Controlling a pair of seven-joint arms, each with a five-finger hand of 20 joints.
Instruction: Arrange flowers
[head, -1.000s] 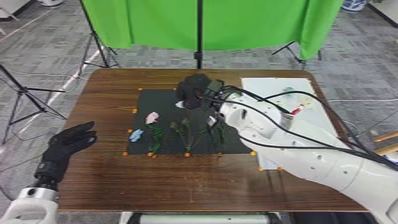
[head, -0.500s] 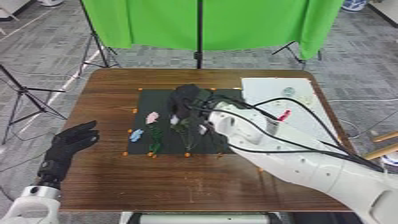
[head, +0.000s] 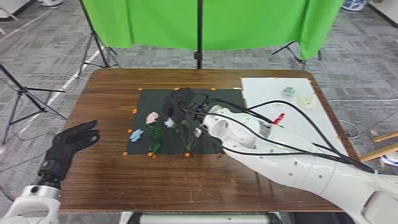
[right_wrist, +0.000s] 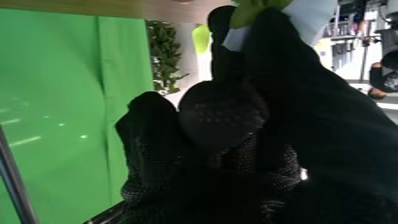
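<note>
Near the head view's centre, your right hand (head: 179, 102) has its fingers closed around a white-and-green flower (right_wrist: 248, 15). Your left hand (head: 73, 142), at the left, is loosely open. Pink flower (head: 152, 117) and blue flower (head: 136, 135) lie left of centre on the dark mat (head: 213, 146).

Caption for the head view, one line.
Right robot hand with a white flower over the dark mat, left robot hand open at left.
</note>
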